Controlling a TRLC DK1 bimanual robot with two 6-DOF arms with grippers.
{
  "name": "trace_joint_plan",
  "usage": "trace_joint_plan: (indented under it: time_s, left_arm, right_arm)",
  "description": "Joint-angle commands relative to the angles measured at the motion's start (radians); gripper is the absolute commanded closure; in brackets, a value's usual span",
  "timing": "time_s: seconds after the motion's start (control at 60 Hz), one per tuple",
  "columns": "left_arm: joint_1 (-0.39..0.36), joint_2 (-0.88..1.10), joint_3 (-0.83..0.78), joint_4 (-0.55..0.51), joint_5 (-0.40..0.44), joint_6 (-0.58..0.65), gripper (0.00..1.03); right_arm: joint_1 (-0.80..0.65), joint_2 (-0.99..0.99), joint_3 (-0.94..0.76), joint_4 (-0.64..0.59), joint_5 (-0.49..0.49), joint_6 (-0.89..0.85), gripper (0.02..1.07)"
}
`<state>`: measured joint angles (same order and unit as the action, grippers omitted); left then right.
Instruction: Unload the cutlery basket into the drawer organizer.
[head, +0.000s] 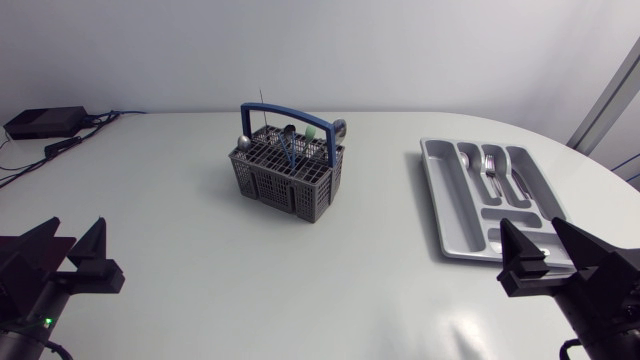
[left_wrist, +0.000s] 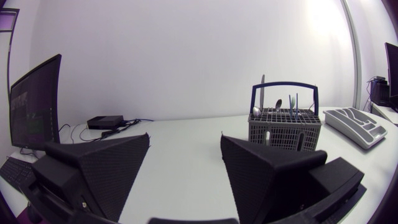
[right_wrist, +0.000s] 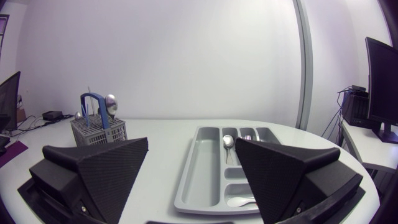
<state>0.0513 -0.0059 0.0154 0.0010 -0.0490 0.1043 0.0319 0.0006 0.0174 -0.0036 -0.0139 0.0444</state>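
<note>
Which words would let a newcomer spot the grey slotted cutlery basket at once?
On the white table, look near the middle, well apart from the flat grey plastic drawer organizer. The grey lattice-walled plastic basket stands there with cutlery sticking up. It alone is tall and boxy, with a blue arched handle.

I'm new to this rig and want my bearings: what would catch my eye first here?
The grey cutlery basket with its blue handle stands mid-table, cutlery sticking up. To its right lies the grey drawer organizer, a few pieces already in it. The left gripper and right gripper sit at the near side, jaws open.
</note>
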Motion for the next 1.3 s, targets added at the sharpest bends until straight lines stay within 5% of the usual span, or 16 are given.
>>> trace_joint_plan:
  time_s: [0.0, 0.783, 1.283]
  left_arm:
    - [-0.001, -0.008, -0.014, -0.002, 0.008, -0.008, 0.04]
    - [0.001, 0.015, 0.1, -0.035, 0.006, -0.021, 0.05]
    - [-0.082, 0.509, 0.4, -0.114, 0.006, -0.081, 0.07]
  right_arm:
    - [0.002, -0.007, -0.017, -0.003, 0.003, -0.009, 0.06]
    - [0.02, -0.007, 0.035, 0.001, 0.005, -0.014, 0.06]
    - [0.111, 0.361, 0.239, 0.071, 0.005, -0.035, 0.06]
